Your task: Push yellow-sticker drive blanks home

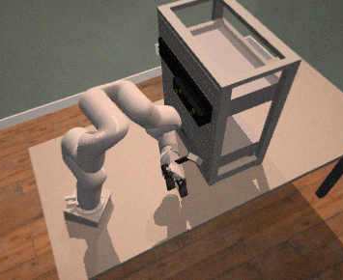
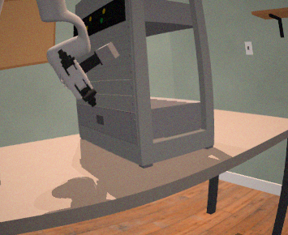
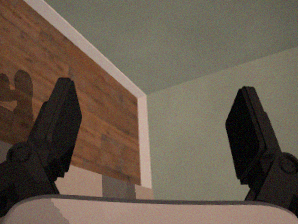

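Note:
The grey rack (image 1: 226, 92) stands on the table with the black storage chassis (image 1: 185, 84) in its front face. In the exterior view the chassis front (image 2: 101, 18) shows yellow stickers (image 2: 90, 19) and a green sticker (image 2: 101, 19); small yellow and green dots also show in the top view (image 1: 193, 110). My gripper (image 1: 175, 182) hangs low in front of the rack, below the chassis, open and empty. It also shows in the exterior view (image 2: 88, 94) next to the rack's lower panels. In the wrist view the two dark fingers stand wide apart with only floor and wall between them.
The arm's base (image 1: 87, 205) sits at the table's left. The table's front edge (image 2: 149, 194) runs close below the rack. A wall shelf (image 2: 277, 14) hangs at the far right.

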Available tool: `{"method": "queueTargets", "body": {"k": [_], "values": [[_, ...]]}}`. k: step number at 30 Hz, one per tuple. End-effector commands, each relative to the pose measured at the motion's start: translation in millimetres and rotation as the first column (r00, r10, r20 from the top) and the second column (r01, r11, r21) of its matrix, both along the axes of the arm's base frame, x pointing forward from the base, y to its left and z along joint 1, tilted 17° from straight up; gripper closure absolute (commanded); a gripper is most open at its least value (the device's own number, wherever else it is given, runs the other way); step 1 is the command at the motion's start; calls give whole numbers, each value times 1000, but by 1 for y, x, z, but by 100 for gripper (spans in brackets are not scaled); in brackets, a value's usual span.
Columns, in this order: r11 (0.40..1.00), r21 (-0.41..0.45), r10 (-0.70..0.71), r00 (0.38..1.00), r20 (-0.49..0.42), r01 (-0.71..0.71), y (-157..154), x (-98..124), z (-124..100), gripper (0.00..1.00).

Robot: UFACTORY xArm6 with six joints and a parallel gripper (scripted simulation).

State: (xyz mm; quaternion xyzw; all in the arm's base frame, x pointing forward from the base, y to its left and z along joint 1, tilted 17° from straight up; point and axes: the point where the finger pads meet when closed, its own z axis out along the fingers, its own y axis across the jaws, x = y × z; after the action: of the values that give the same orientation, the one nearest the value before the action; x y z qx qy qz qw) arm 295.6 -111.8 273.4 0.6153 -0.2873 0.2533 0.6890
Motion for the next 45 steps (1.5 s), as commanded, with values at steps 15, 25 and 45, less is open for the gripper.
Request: {"method": "queueTargets", "body": {"k": [15,25,45], "values": [[1000,1,0,1000,3,0,0,0,1,0],[1000,1,0,1000,3,0,0,0,1,0],[1000,22,16,1000,25,-16,5,0,2,0]]}}
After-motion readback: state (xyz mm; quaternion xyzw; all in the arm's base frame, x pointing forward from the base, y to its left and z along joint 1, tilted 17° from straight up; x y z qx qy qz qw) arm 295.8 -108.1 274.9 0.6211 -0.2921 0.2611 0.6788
